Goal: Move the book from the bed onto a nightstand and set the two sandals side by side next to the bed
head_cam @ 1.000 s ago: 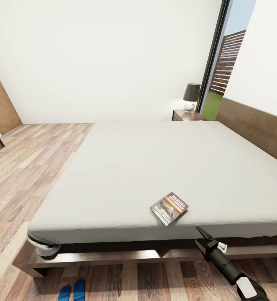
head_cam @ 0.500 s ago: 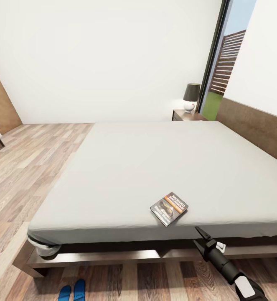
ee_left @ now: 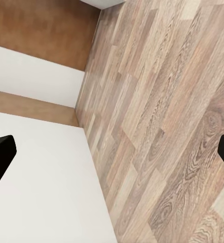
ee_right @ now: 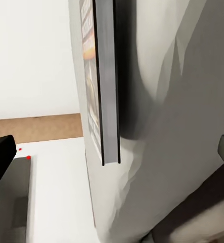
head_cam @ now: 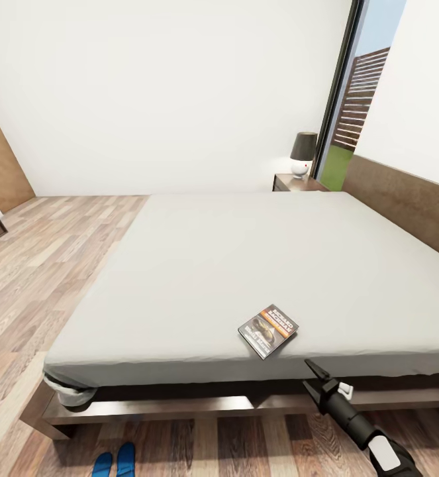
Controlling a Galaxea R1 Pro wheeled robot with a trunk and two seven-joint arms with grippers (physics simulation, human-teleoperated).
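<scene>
The book [head_cam: 268, 330] lies flat near the bed's [head_cam: 245, 265] front edge, lower centre-right of the head view, with bare grey mattress all round it. Just below and right of it, the right gripper [head_cam: 318, 379] hangs off the mattress edge in front of the dark frame, its two fingers spread apart with nothing between them; in the right wrist view the book's [ee_right: 104, 81] thin edge sits between the parted tips. The left gripper [ee_left: 112, 152] is spread wide over wood-plank floor [ee_left: 162, 126]. The two blue sandals [head_cam: 114, 461] lie side by side at the bottom left. A nightstand [head_cam: 297, 183] with a dark-shaded lamp [head_cam: 303, 153] stands beyond the bed's far corner, by the window [head_cam: 358, 99].
</scene>
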